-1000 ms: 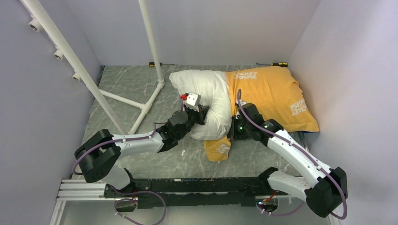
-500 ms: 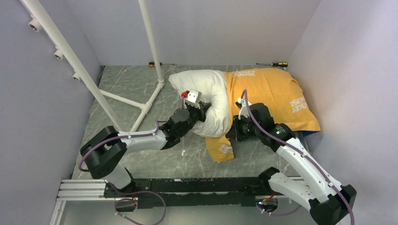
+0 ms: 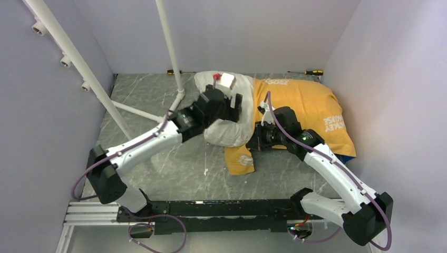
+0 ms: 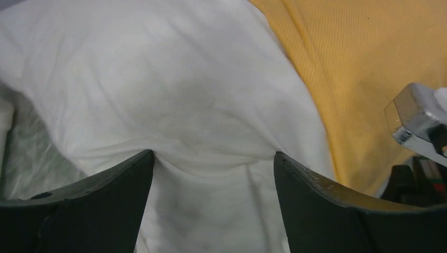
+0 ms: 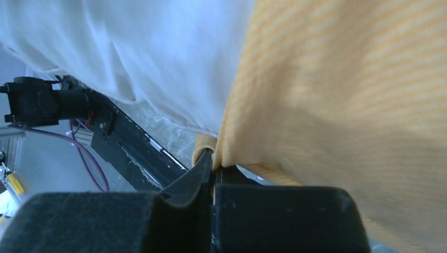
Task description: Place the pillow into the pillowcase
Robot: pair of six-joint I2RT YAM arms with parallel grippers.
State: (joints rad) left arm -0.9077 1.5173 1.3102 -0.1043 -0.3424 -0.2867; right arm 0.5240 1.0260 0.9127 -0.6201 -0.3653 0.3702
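Left hand has moved farther, released, against pillow; right hand pinches pillowcase.

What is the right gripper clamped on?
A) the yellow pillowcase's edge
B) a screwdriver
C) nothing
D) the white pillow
A: the right wrist view shows the right gripper shut on the edge of the yellow pillowcase, with the white pillow beside it.

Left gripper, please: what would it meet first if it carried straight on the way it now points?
The pillow. The left gripper faces its white bulge with jaws open, seemingly touching the fabric, though depth is unclear. The pillowcase lies right of that line.
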